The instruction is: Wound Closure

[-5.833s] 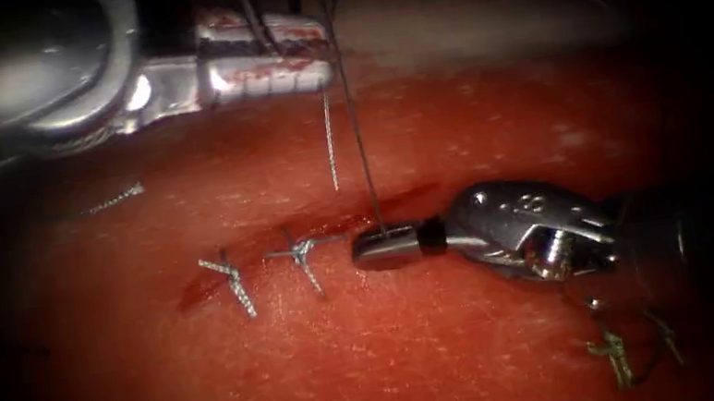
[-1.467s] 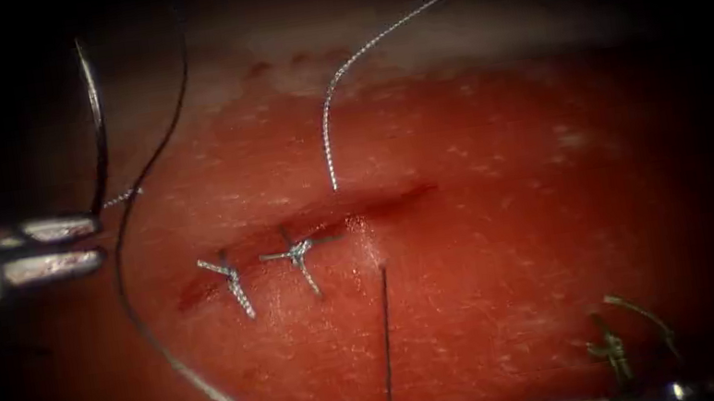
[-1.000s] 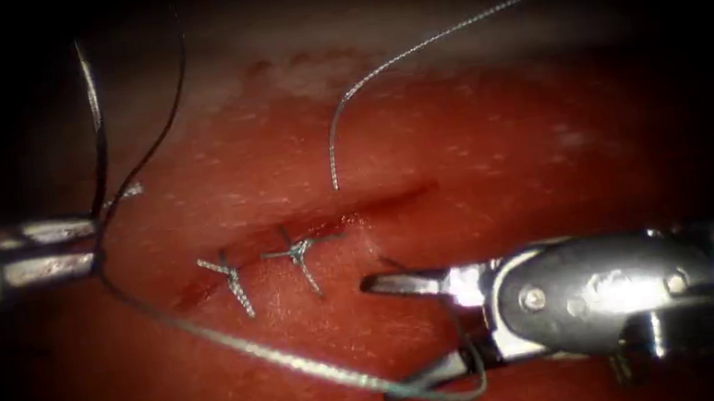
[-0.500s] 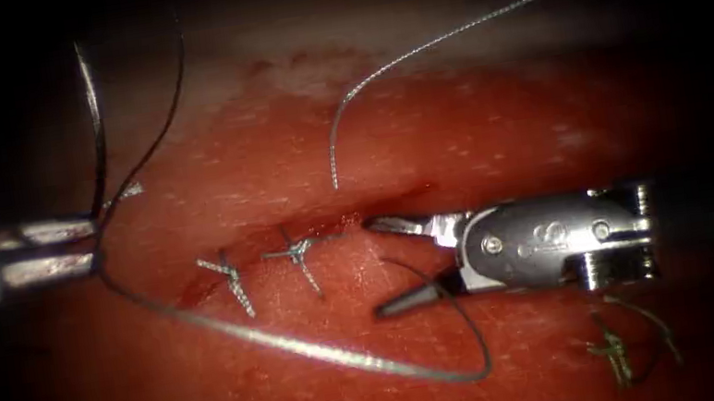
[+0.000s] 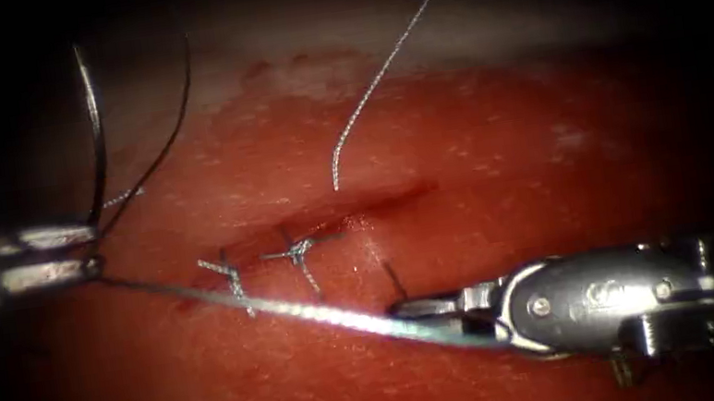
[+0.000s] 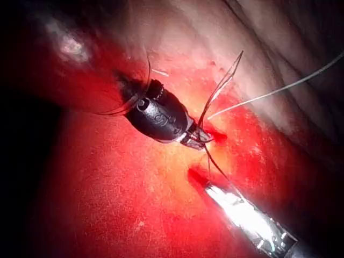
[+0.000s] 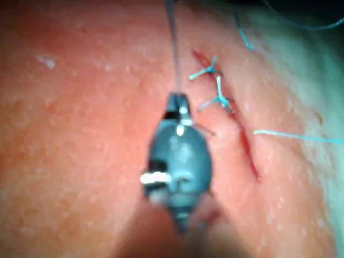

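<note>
Left hand [image 5: 84, 251] at far left edge, grasping needle [image 5: 93, 126], which stands clear above tissue [image 5: 481, 155]. Right hand [image 5: 414, 309] low, right of cut [image 5: 323, 224], clamped on tight thread [image 5: 279, 307]. Upper tissue free.

Endoscope view dim, dark vignette at edges; glare on thread [image 5: 336, 314]; right wrist view blurred.

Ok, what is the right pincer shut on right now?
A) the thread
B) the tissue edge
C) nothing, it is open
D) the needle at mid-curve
A: in the endoscope view the right pincer is closed on the thread, which runs taut to the left pincer; that one holds the needle near its tail end, clear of the tissue.
</note>
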Controlling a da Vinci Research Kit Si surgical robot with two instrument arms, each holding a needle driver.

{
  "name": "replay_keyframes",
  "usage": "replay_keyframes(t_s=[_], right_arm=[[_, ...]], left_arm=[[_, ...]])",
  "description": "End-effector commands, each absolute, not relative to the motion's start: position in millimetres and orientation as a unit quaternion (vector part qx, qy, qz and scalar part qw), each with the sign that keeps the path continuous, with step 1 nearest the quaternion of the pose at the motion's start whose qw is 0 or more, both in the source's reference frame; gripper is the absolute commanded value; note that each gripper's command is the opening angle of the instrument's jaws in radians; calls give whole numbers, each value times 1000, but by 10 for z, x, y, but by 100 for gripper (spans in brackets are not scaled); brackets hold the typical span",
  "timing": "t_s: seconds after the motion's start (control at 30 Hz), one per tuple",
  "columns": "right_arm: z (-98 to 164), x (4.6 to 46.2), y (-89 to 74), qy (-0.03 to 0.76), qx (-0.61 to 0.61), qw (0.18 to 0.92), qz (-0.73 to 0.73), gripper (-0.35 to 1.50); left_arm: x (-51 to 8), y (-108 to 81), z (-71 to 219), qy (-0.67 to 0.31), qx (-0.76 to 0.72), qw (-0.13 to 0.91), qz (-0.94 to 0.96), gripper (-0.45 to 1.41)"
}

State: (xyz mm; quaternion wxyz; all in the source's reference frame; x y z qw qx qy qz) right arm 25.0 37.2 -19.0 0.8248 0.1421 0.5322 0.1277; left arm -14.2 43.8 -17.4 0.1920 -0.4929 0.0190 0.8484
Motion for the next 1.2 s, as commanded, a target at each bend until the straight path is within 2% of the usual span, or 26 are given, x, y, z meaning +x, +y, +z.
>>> replay_keyframes(t_s=[0.03,0.33,0.37,0.43,0.47,0.5,1.03,1.2], right_arm=[[-211,260,354,536,153,821,124,-35],[-275,282,308,548,172,814,88,-35],[-275,283,309,547,167,815,89,2],[-270,284,318,546,126,820,114,119],[-266,283,324,543,117,823,119,133],[-258,280,332,541,112,824,122,138],[-114,262,402,494,37,857,145,141],[-96,251,403,495,34,856,144,128]], left_arm=[[-147,433,-166,18,-493,192,848,-35],[-148,432,-165,19,-493,193,848,-35],[-149,432,-165,19,-493,193,848,-35],[-149,432,-165,18,-493,192,848,-35],[-149,432,-165,18,-493,192,848,-35],[-149,432,-165,18,-493,192,848,-35],[-148,431,-164,17,-492,191,849,-35],[-148,432,-164,17,-492,191,849,-35]])
